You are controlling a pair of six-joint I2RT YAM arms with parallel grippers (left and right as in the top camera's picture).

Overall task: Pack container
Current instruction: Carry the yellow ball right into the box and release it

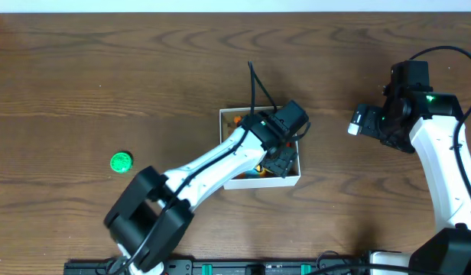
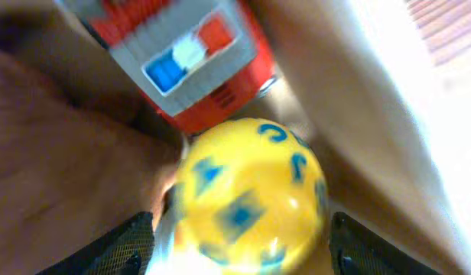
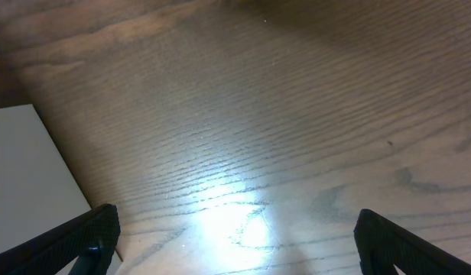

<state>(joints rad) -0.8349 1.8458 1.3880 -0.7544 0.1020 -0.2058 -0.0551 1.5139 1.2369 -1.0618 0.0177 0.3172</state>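
Note:
The container (image 1: 251,182) is a small white box with a tan inside, at the table's middle. My left gripper (image 1: 280,159) reaches down into it. In the left wrist view its fingers (image 2: 241,248) stand either side of a yellow ball with blue marks (image 2: 251,191); a gap shows at the left finger, and the ball is blurred. A red and grey toy (image 2: 190,61) lies just beyond the ball on the tan floor (image 2: 67,176). My right gripper (image 1: 364,121) hovers to the right of the container, open and empty (image 3: 235,244).
A small green round thing (image 1: 121,161) lies on the wood far left of the container. A white flat face (image 3: 29,176) shows at the left edge of the right wrist view. Orange and blue toy parts (image 1: 237,120) show inside the box.

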